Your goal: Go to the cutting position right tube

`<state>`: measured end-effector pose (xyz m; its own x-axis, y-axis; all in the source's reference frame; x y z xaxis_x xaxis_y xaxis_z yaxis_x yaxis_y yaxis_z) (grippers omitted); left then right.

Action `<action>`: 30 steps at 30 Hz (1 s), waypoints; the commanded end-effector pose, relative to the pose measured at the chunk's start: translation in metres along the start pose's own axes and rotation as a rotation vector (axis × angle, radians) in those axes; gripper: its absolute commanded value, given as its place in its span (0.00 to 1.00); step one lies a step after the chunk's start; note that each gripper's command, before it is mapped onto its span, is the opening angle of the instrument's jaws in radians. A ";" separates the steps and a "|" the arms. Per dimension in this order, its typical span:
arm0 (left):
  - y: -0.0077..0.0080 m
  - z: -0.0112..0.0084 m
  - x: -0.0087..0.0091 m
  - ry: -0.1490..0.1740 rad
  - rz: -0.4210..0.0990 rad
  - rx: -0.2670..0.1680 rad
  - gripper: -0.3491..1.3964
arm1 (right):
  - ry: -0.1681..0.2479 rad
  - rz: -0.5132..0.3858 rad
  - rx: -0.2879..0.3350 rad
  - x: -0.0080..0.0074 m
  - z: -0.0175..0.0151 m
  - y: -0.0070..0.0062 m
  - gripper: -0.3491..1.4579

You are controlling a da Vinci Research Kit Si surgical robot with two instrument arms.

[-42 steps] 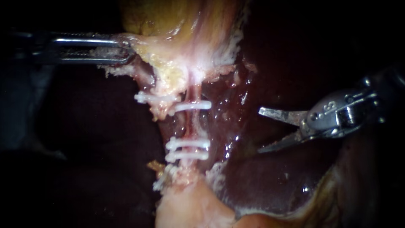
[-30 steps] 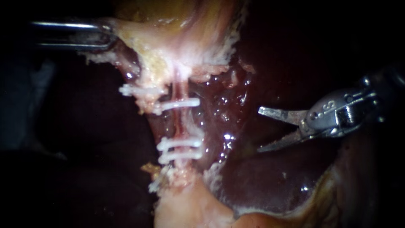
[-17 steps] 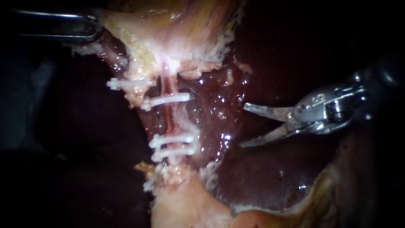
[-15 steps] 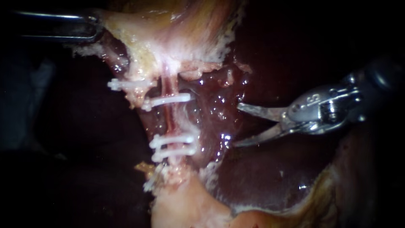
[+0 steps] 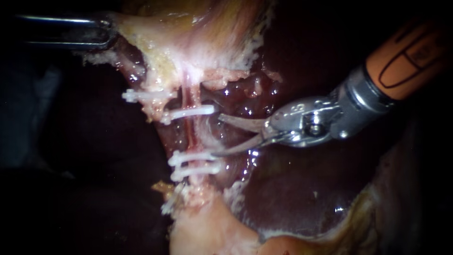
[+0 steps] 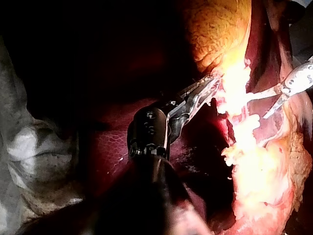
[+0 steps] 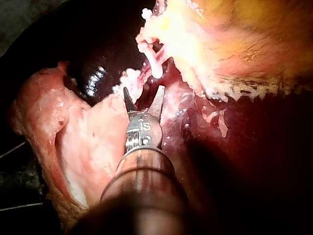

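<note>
A thin pink tube [image 5: 190, 134] runs down from the pale gallbladder tissue [image 5: 188, 42]. It carries one white clip [image 5: 188, 113] above and two white clips [image 5: 196, 163] below. My right instrument [image 5: 217, 135] comes in from the upper right with its two blades open. The blade tips lie just right of the bare stretch of tube between the clips and do not straddle it. In the right wrist view its open blades [image 7: 144, 98] point at a clip [image 7: 156, 68]. My left instrument [image 5: 106, 33] is shut on the gallbladder's edge, as its wrist view [image 6: 205, 90] also shows.
Dark red liver [image 5: 292, 198] lies behind and to the right of the tube. Another white clip [image 5: 146, 96] sits on a tissue stump to the left. Pale fatty tissue [image 5: 207, 231] lies under the lower clips.
My right instrument has travelled left, blades open, from over the liver to beside the tube; its orange shaft now shows. Earlier the left instrument drew the gallbladder up and left.
</note>
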<state>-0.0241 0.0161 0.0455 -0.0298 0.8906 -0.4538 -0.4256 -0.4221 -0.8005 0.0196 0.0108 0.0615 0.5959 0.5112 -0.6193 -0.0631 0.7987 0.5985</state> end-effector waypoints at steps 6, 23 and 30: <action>0.0000 0.0001 -0.0001 -0.001 0.001 -0.002 0.00 | 0.048 -0.034 0.061 0.0007 0.0018 0.0003 0.98; 0.0000 0.0001 -0.0001 -0.001 0.001 -0.001 0.00 | 0.107 -0.093 0.235 0.0019 0.0056 0.0003 0.89; 0.0000 0.0002 -0.0001 -0.001 0.001 -0.001 0.00 | 0.145 -0.074 0.240 0.0034 0.0074 0.0003 0.88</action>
<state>-0.0242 0.0159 0.0457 -0.0308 0.8902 -0.4545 -0.4239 -0.4234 -0.8007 0.0277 0.0105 0.0634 0.4651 0.5151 -0.7200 0.1753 0.7436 0.6452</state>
